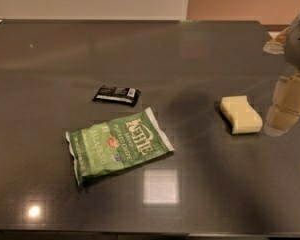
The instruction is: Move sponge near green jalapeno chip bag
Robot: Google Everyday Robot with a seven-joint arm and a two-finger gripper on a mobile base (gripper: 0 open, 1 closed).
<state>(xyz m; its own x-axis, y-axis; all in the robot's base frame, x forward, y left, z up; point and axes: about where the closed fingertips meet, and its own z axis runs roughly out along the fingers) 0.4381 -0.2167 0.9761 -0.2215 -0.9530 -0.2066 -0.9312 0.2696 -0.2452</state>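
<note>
The sponge (241, 114), a pale cream-yellow foam block with wavy sides, lies on the dark table at the right. The green jalapeno chip bag (118, 145), a crinkled green Kettle bag with white lettering, lies flat left of centre, well apart from the sponge. My gripper (288, 107) with beige blocky fingers hangs at the right edge of the view, just right of the sponge and not touching it.
A small black snack wrapper (117, 94) lies behind the chip bag. The dark glossy table (190, 54) spans the view, with its far edge at the wall. A pale object (276, 44) sits at the table's far left corner.
</note>
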